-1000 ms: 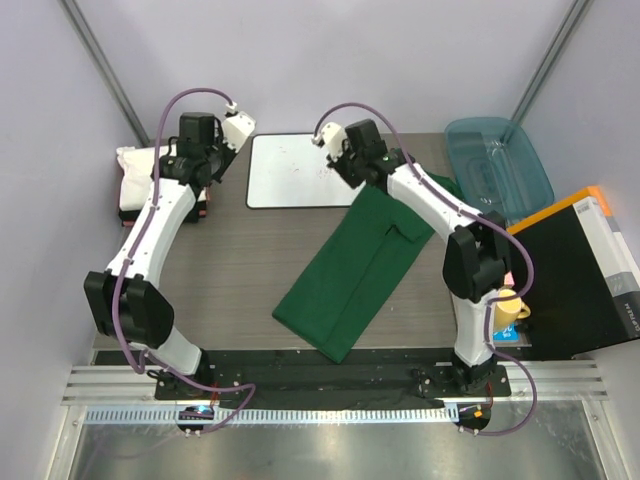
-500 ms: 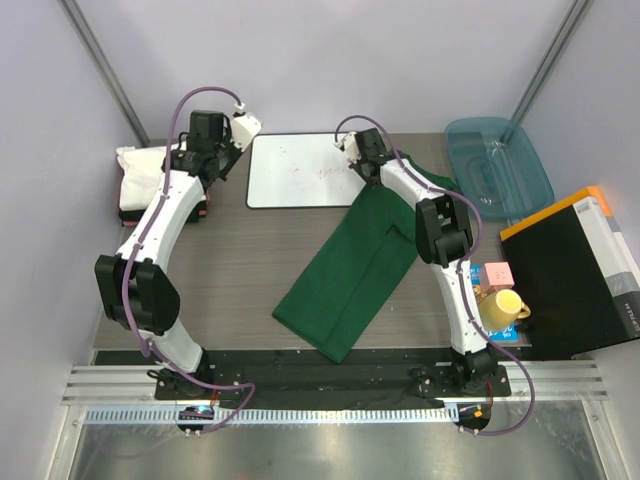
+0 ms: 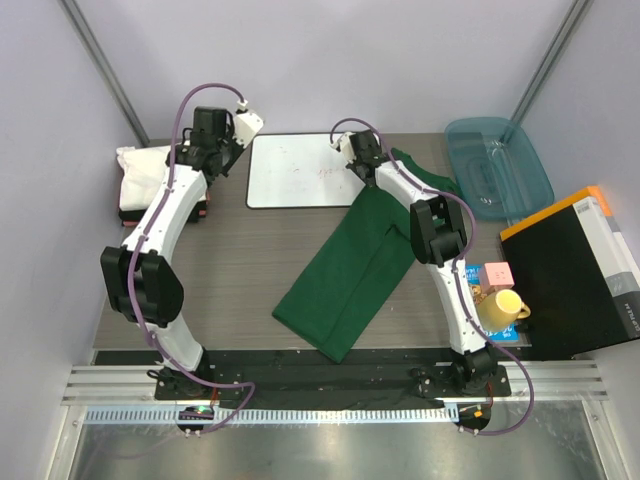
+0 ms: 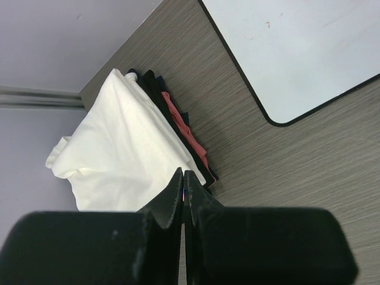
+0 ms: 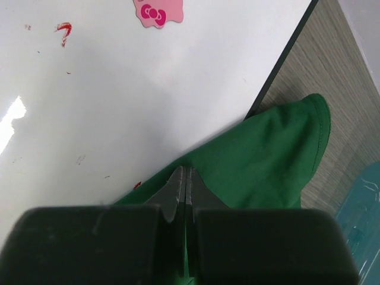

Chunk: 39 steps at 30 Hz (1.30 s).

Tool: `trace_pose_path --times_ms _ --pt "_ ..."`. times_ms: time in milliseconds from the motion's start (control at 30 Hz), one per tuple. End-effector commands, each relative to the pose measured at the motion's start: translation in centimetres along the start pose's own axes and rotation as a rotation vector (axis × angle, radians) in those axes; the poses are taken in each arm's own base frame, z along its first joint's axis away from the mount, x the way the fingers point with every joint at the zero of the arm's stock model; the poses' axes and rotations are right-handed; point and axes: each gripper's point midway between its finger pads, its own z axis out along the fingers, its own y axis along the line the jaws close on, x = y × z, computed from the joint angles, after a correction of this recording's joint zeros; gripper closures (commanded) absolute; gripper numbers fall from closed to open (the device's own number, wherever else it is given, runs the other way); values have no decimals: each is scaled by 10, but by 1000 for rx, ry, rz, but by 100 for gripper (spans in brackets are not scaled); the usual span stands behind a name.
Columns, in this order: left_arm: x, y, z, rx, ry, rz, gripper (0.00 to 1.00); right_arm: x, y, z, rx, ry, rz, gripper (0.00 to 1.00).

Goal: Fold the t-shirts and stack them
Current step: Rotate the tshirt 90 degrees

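Grey wood-grain table (image 3: pixel 240 270) carries a green t-shirt (image 3: pixel 345 285), white board (image 3: pixel 290 175), folded shirt stack (image 3: pixel 140 178) and teal tub (image 3: pixel 497 160).

Setting: robotics lab test cell. Evidence:
- left arm (image 3: pixel 160 225) and right arm (image 3: pixel 450 290), white, bolted to a black base plate (image 3: pixel 330 375) by an aluminium rail (image 3: pixel 100 380)
- purple cable (image 3: pixel 208 87) looped along each arm
- plain pale walls (image 3: pixel 330 60) with metal corner posts (image 3: pixel 100 60)
- grey table (image 3: pixel 250 270) holding test props: teal tub (image 3: pixel 500 165), black box (image 3: pixel 575 280), yellow cup (image 3: pixel 505 308)
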Motion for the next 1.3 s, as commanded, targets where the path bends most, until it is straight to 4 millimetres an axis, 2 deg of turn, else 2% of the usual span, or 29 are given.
trace_pose_path --times_ms 0,167,333,467,633,667,800,933,1000,1033,1100,1133,1200,1233,1267 --pt "-13 9 -1 -23 -26 15 100 -12 -17 -3 74 -17 4 99" --pt "-16 10 2 -22 -30 13 100 -4 -6 7 55 2 -24 99" --pt "-17 11 7 -24 -27 20 100 -5 29 16 -82 -29 -73 99" --pt "-18 12 12 -29 -26 24 100 -22 57 21 -186 -102 -106 99" --pt "-18 13 17 -32 -21 22 100 -54 76 21 -245 -204 -126 99" --pt "-19 12 18 -33 -22 18 100 -57 85 23 -257 -212 -138 99" --pt "-17 13 24 -44 -5 14 100 -80 113 13 -333 -298 -209 99" --pt "-13 16 24 -60 11 9 100 -104 127 8 -348 -393 -251 99" --pt "-11 17 24 -73 15 9 100 -110 137 10 -352 -418 -264 99" --pt "-9 18 23 -79 16 9 100 -121 134 8 -336 -452 -261 99" --pt "-10 20 21 -96 11 3 100 -130 132 8 -318 -479 -253 99" --pt "-8 19 21 -99 13 2 100 -144 127 5 -281 -523 -240 99" --pt "-8 21 20 -108 11 -9 100 -159 107 -1 -197 -557 -161 99" --pt "-6 21 20 -115 17 -20 100 -180 84 -19 -125 -627 -115 98" --pt "-5 22 19 -118 16 -23 100 -185 68 -28 -70 -635 -50 97"
